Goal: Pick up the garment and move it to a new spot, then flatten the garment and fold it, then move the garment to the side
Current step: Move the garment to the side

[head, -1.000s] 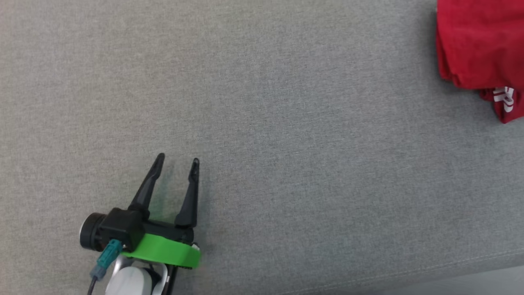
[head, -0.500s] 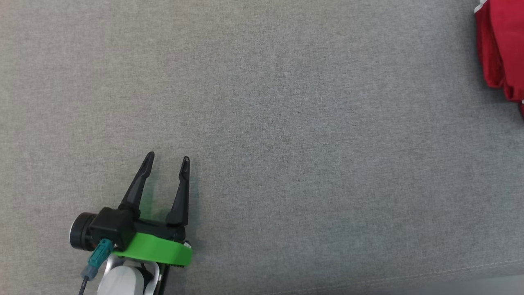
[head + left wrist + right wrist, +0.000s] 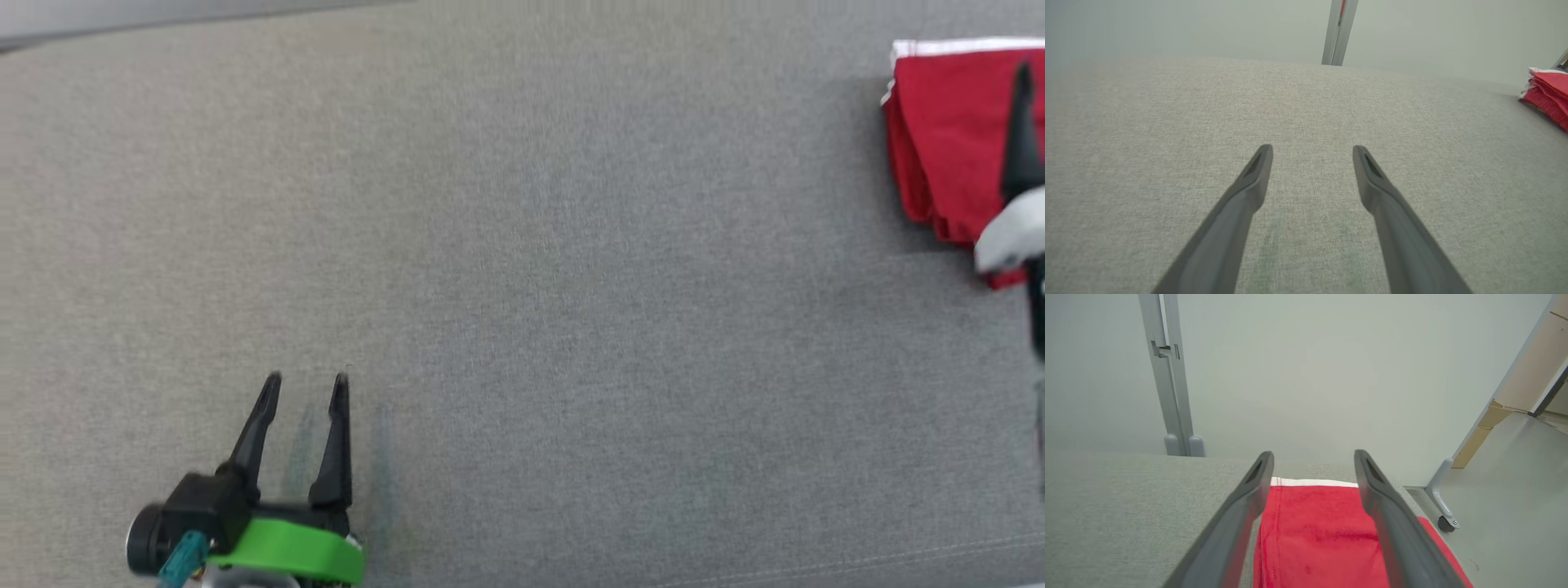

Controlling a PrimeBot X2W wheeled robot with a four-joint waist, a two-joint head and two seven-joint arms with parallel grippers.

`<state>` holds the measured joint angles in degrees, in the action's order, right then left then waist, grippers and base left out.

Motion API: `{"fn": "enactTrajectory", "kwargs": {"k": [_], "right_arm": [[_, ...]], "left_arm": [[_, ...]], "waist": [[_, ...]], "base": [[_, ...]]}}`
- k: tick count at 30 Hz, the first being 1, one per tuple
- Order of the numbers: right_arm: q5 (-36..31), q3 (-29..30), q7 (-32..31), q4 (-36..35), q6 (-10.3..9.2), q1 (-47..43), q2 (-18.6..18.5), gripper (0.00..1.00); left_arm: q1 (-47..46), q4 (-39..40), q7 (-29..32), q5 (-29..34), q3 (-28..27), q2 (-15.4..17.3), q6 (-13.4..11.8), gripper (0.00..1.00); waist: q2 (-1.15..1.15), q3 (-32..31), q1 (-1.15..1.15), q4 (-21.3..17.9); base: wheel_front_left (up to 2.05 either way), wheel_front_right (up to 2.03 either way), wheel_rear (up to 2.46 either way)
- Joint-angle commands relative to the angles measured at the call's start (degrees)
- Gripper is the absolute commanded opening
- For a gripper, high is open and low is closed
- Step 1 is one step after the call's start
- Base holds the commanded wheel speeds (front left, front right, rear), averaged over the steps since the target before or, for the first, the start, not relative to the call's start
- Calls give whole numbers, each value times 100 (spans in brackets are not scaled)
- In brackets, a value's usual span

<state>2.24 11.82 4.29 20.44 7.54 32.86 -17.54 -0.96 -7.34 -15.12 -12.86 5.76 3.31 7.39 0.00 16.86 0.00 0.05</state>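
Grey fabric surface (image 3: pixel 571 286), pale wall (image 3: pixel 1310 375), grey post (image 3: pixel 1167 375).

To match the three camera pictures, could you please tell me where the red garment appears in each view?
Head view: the red garment lies at the upper right edge, on the grey surface.
Left wrist view: it is a small red stack at the far right edge.
Right wrist view: it is at the bottom centre, between the right gripper fingers.
Shared landmark: the white hem along the garment's far edge.
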Motion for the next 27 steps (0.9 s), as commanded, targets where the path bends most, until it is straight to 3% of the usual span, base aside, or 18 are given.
{"fn": "enactTrajectory", "kwargs": {"k": [1, 7, 16, 27], "right_arm": [[107, -123, 220, -97, -11, -309, 24, 100], [467, -403, 961, -454, -11, -1623, 447, 100], [129, -386, 1090, -1164, -9, -3273, 1236, 100], [113, -261, 1093, -1166, -10, -3871, 1451, 100]], "left_arm": [[155, -33, 1, 49, -81, -4, 18, 100], [678, -234, 1, -54, -316, -35, 13, 100], [959, -347, 1, 15, -466, -34, -50, 100], [935, -469, 0, 70, -480, -33, -1, 100]], "waist": [[0, -748, 0, 148], [0, -1394, 0, 213], [0, -1791, 0, 235], [0, -1928, 0, 223]], "base": [[0, 0, 0], [0, 0, 0], [0, 0, 0], [0, 0, 0]]}}
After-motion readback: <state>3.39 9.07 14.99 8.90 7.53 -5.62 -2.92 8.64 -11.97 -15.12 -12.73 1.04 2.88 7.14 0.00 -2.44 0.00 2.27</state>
